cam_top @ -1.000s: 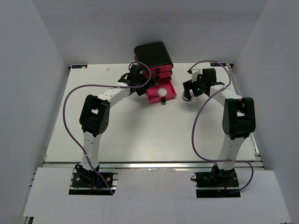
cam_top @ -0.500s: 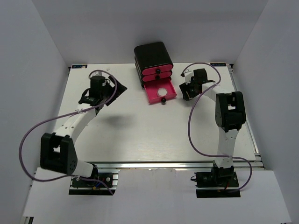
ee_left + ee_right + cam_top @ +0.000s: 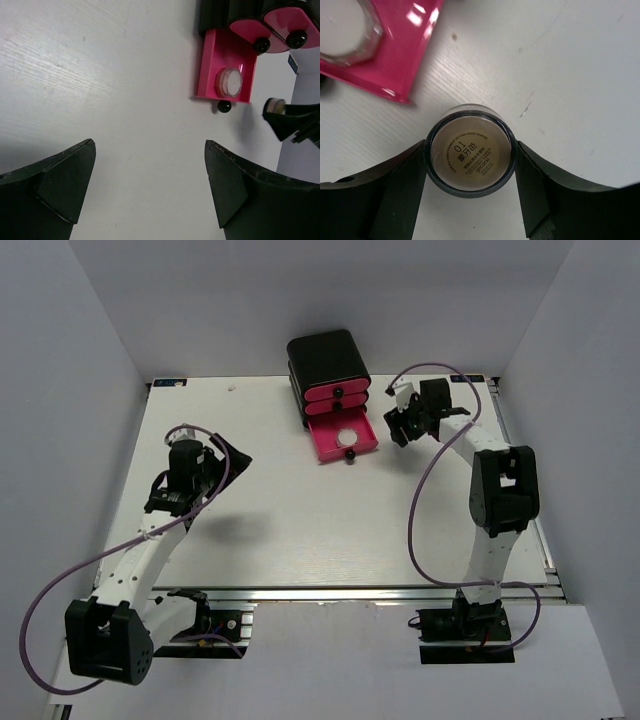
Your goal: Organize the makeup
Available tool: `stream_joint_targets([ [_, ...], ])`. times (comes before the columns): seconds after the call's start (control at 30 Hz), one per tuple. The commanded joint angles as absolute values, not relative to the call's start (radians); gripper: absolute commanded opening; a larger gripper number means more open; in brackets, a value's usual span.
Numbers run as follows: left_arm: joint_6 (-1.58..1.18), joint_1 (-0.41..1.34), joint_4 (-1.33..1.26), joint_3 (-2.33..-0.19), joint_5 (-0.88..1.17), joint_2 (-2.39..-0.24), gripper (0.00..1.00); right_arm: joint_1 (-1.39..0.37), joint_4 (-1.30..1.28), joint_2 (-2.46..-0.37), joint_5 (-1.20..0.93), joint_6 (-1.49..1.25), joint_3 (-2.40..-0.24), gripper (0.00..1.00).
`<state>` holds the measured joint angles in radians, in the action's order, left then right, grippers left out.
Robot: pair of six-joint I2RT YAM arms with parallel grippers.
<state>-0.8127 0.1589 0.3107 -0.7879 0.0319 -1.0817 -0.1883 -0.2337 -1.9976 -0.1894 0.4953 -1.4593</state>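
A round powder jar [image 3: 469,150] with a tan printed lid and dark rim sits between the fingers of my right gripper [image 3: 470,165]. Both fingers touch its sides. In the top view the right gripper [image 3: 399,428] is just right of the open pink bottom drawer [image 3: 362,441]. It also shows in the left wrist view [image 3: 295,122]. A round whitish jar [image 3: 347,437] lies in that drawer and shows in the left wrist view [image 3: 228,82]. My left gripper [image 3: 232,458] is open and empty over bare table, left of the drawers. No other makeup shows.
The black box with three pink drawers [image 3: 328,360] stands at the back middle; its upper two drawers are closed. The open drawer's black knob [image 3: 351,456] sticks out toward me. White walls enclose the table on the left, right and back.
My left arm has pulled back from the drawer box to the left and nearer, gripper open. My right gripper has stayed beside the open drawer, shifting only slightly.
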Motion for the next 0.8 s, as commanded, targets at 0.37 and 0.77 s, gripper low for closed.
stream_joint_targets([
  [0.37, -0.841, 0.152, 0.373, -0.673, -0.035, -0.919, 0.98, -0.367, -0.275, -1.986, -0.632, 0.378, -1.689, 0.0],
  [0.77, -0.839, 0.149, 0.413, -0.663, -0.063, -0.882, 0.98, -0.445, -0.183, -2.177, -0.667, 0.18, -1.822, 0.08],
])
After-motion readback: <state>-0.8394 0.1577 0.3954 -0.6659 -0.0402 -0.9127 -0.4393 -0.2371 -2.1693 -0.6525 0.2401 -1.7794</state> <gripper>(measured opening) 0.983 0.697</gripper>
